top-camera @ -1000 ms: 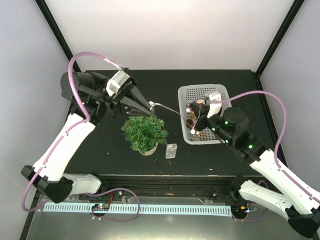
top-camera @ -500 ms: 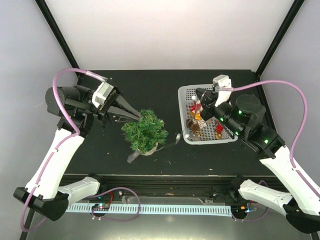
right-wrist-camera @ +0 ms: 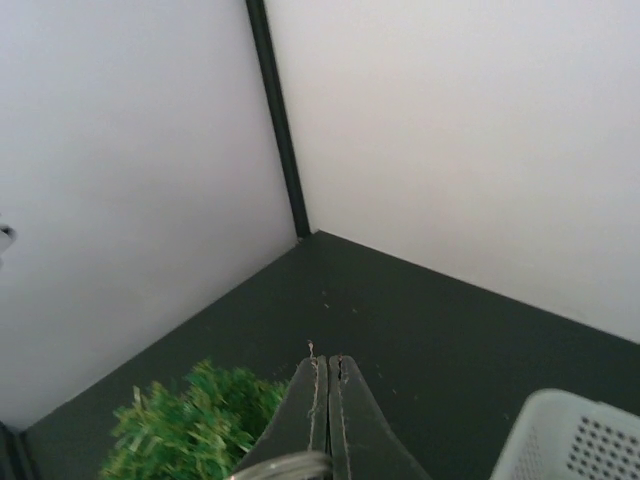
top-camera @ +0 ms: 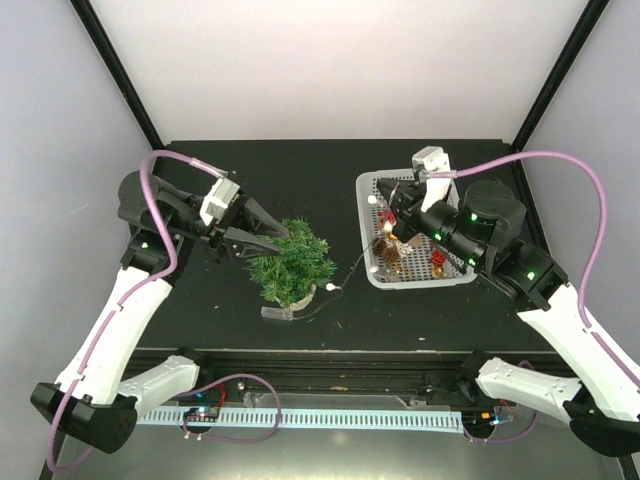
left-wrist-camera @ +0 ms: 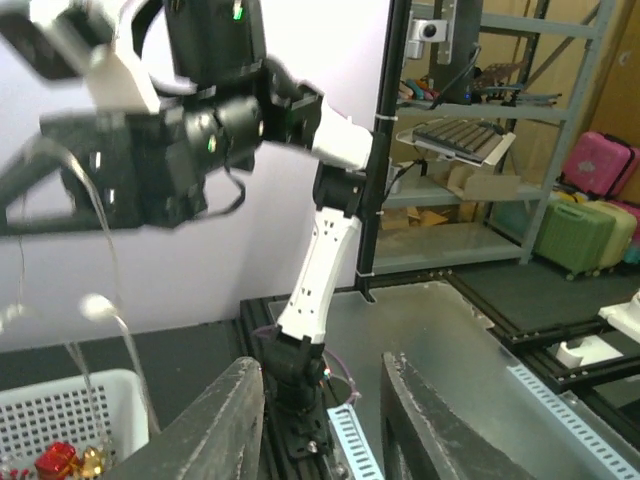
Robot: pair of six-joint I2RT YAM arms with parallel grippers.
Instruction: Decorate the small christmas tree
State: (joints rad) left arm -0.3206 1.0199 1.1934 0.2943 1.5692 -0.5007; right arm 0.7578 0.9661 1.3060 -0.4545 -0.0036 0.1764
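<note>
Tree (top-camera: 292,265) stood upright on the counter (top-camera: 300,170). Left pincer (left-wrist-camera: 322,370) was at the tree's upper-left edge, tips aimed right into the foliage, jaws parted, nothing between them. Right pincer (right-wrist-camera: 327,358) was closed, well right of the tree, over the basket (top-camera: 448,190). Left arm was nearer.

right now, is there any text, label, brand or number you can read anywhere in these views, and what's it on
No text can be read in any view.
small christmas tree, white basket, light string: no label or tag shows.
small board on the front rail: any print is too small to read.
shelf clutter behind, in the left wrist view: too blurred to read.
</note>
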